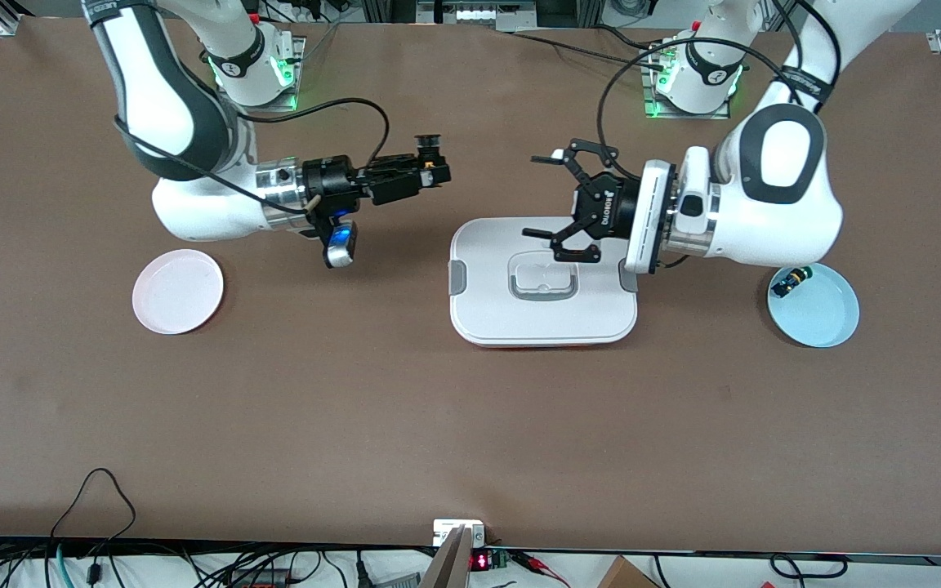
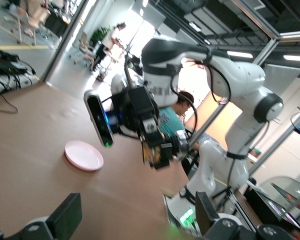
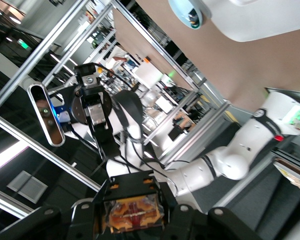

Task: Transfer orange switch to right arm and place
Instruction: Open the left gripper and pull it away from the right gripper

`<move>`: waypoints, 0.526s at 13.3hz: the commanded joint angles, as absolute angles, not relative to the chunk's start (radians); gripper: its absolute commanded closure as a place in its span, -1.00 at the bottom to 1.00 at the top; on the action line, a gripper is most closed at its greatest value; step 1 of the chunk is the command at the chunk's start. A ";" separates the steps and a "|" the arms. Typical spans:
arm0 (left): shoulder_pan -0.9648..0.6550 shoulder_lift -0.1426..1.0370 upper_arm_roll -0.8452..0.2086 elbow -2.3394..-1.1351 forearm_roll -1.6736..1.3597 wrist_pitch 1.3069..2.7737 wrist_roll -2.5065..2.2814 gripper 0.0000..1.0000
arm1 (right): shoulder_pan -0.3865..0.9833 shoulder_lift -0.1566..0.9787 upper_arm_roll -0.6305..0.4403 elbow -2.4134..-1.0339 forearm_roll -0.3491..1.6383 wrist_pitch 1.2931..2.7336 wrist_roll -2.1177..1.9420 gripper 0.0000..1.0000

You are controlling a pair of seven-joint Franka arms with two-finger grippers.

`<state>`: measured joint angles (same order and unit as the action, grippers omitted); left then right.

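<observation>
My right gripper [image 1: 436, 170] hangs in the air toward the right arm's end of the table, over bare brown table top. It is shut on the orange switch [image 1: 430, 155], whose black cylinder sticks up out of the fingers. In the right wrist view the switch's tan and orange block [image 3: 133, 212] sits clamped between the fingers. My left gripper [image 1: 534, 196] is open and empty over the back edge of the white container [image 1: 542, 318], facing the right gripper across a gap. The left wrist view shows its spread fingers [image 2: 65, 217] and, farther off, the right gripper with the switch [image 2: 157, 150].
A pink plate [image 1: 177, 291] lies toward the right arm's end of the table. A light blue plate [image 1: 822, 314] toward the left arm's end holds a small black button with green and blue parts [image 1: 789, 282]. Cables and a small box line the front table edge.
</observation>
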<state>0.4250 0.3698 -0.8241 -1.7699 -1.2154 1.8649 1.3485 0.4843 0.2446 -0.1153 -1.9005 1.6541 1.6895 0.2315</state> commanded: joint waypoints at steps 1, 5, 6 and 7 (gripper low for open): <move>0.466 0.347 -0.824 -1.729 -1.080 1.740 1.193 -1.00 | 0.404 0.221 -0.107 -1.917 1.548 1.587 0.226 0.52; 0.495 0.348 -0.821 -1.689 -0.864 1.594 0.975 -1.00 | 0.295 0.216 -0.113 -1.907 1.301 1.438 0.122 0.52; 0.494 0.348 -0.825 -1.645 -0.759 1.530 0.875 -1.00 | 0.264 0.216 -0.114 -1.907 1.236 1.410 0.068 0.52; 0.494 0.348 -0.830 -1.597 -0.674 1.456 0.750 -1.00 | 0.238 0.216 -0.114 -1.905 1.177 1.388 0.019 0.52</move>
